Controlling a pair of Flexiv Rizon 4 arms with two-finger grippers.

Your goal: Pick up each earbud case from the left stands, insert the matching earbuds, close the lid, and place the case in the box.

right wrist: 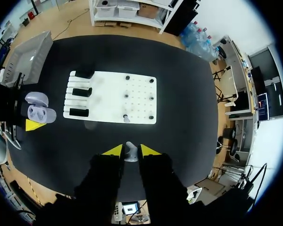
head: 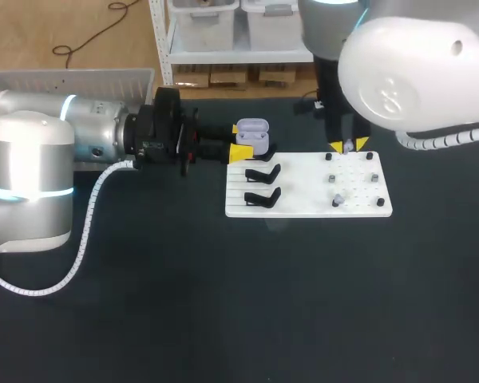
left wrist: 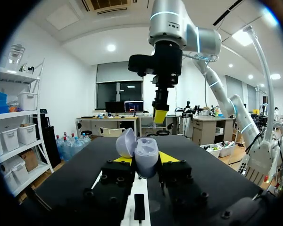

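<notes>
As left arm (head: 88, 132) lies level, gripping case (head: 251, 134)

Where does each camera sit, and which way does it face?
Head view: above and behind, looking down on the table; both arms show, with left tool and right tool.
Left wrist view: on the left wrist, looking level across the table; its tool grips the open earbud case.
Right wrist view: on the right wrist, high up, looking down at the white board; its tool pinches an earbud.
Shared: all show the earbud case.
</notes>
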